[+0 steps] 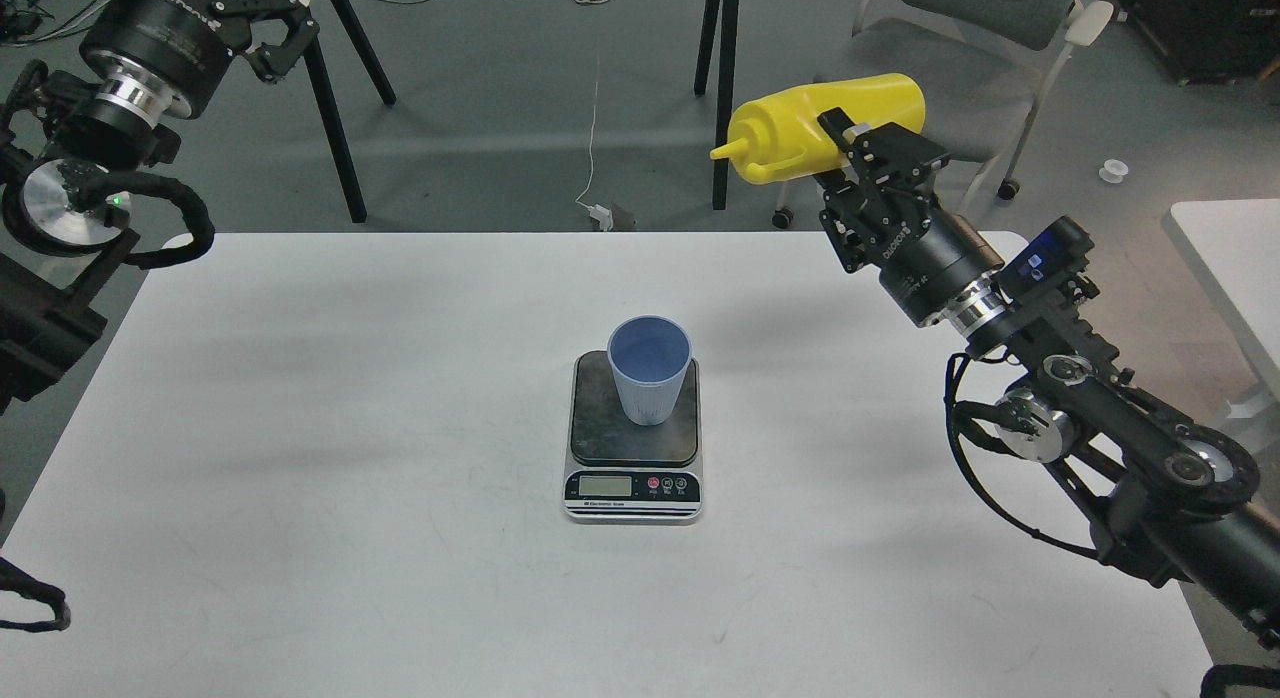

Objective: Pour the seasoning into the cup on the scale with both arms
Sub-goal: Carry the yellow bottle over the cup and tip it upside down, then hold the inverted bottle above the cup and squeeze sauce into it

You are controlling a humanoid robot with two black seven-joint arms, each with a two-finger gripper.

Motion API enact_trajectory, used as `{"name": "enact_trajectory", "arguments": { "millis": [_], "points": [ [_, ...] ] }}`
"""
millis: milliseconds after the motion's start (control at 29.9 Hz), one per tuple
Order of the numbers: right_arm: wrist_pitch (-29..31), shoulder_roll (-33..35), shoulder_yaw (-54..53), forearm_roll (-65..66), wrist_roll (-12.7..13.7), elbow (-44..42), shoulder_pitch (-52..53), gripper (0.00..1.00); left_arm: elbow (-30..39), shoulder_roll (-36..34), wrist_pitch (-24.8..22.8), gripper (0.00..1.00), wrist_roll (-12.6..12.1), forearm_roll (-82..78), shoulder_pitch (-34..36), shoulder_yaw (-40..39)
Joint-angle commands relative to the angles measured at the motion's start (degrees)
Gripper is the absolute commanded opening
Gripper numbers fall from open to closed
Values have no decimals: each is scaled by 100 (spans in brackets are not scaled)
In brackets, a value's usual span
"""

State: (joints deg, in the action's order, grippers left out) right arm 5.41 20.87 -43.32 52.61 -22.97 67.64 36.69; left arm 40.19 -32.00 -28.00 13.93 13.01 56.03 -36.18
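The light blue cup (650, 368) stands upright on the dark platform of the scale (632, 473) at the middle of the white table. My right gripper (865, 153) is shut on the yellow seasoning bottle (825, 128) and holds it high above the table's far right. The bottle lies nearly level, nozzle pointing left, up and to the right of the cup. My left gripper (275, 23) is at the top left, raised beyond the table's far left corner, with nothing in it; its fingers look spread.
The white table's (300, 428) far edge runs across the view. Behind it stand black table legs (335, 128), a grey chair (930, 78) and a white cable on the floor. A second white table's corner (1230, 248) is at the right.
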Motion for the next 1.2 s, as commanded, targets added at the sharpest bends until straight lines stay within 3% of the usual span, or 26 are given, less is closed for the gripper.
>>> {"name": "enact_trajectory", "arguments": {
  "millis": [0,167,334,535,835,1169],
  "points": [
    [-259,197,665,907,-14,-66,496,39,-3,-8,0,99,4,0,-4,-3],
    [-777,593,1938,1576,-268,-163,1234,39,-3,1,0,99,13,0,-48,-3],
    [-1059,629,2802,2295,-295,-470,1858,39,-3,10,0,99,13,0,-101,-12],
    [-1209,541,2978,3088,-313,-839,2000,38,6,1,0,99,48,0,-110,-47],
    [-1420,-162,3005,3097,-313,-1138,1991,38,-3,1,0,99,57,0,-127,-65],
    [-1429,-364,3127,3106,-313,-1271,2000,38,6,18,0,99,57,0,-171,-65]
  ]
}}
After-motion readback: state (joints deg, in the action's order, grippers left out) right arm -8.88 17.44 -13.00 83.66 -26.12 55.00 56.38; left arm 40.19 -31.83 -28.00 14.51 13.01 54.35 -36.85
